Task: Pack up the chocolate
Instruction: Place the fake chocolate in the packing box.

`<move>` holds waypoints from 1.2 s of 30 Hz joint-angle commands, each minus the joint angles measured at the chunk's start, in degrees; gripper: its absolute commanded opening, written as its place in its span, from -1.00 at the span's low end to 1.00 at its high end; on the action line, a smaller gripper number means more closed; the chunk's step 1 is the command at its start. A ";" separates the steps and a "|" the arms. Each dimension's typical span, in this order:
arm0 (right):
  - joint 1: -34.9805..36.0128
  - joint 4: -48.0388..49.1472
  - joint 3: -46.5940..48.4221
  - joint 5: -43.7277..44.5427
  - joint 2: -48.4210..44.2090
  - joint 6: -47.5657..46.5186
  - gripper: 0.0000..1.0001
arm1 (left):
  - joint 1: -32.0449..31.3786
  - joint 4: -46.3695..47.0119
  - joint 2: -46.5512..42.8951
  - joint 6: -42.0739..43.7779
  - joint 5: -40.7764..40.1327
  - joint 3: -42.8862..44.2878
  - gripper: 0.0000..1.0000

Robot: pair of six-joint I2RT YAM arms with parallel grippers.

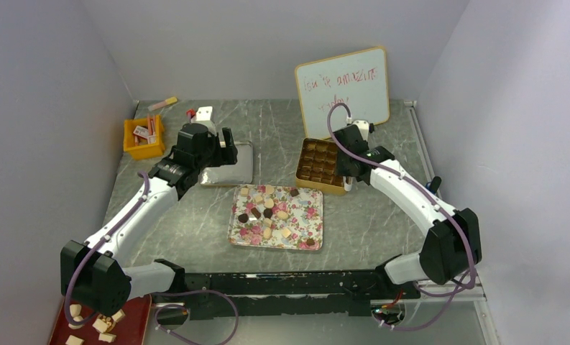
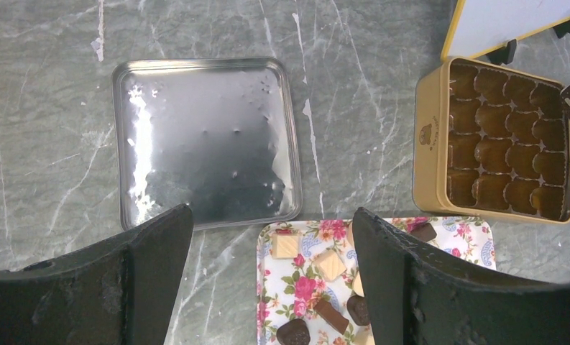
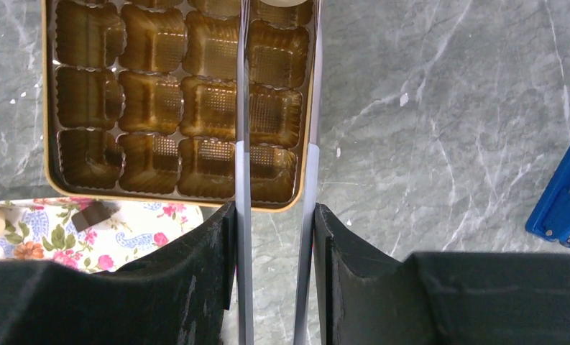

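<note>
Several small dark, tan and cream chocolates [image 1: 267, 213] lie on the floral tray [image 1: 312, 210], also in the left wrist view [image 2: 330, 264]. The gold box [image 1: 320, 165] of brown cups stands behind it; the cups I can see are empty [image 3: 159, 100]. My right gripper [image 3: 274, 212] is shut on metal tongs [image 3: 243, 108] that reach along the box's right column. A cream-white piece [image 3: 280, 3] shows at the tong tips, cut off by the frame edge. My left gripper [image 2: 271, 215] is open and empty, above the table between the silver lid [image 2: 206, 140] and the tray.
A whiteboard [image 1: 343, 84] leans behind the box. An orange bin [image 1: 144, 136] of red-and-white packets stands at the back left. A blue object [image 3: 562, 194] lies right of the box. A red tray [image 1: 134, 316] with tan pieces sits at the near left corner.
</note>
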 commanded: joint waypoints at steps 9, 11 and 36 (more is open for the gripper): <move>-3.84 6.92 0.64 -2.45 2.58 -3.79 -1.00 | 0.02 1.04 -1.27 1.07 -0.11 -0.79 0.72; -4.00 6.98 0.98 -2.62 3.03 -4.05 -1.00 | 0.02 1.00 -1.29 1.04 -0.13 -0.81 0.72; -5.97 6.74 4.64 -5.33 5.66 -5.37 -0.77 | 0.02 1.48 -1.03 0.02 0.03 -0.74 0.72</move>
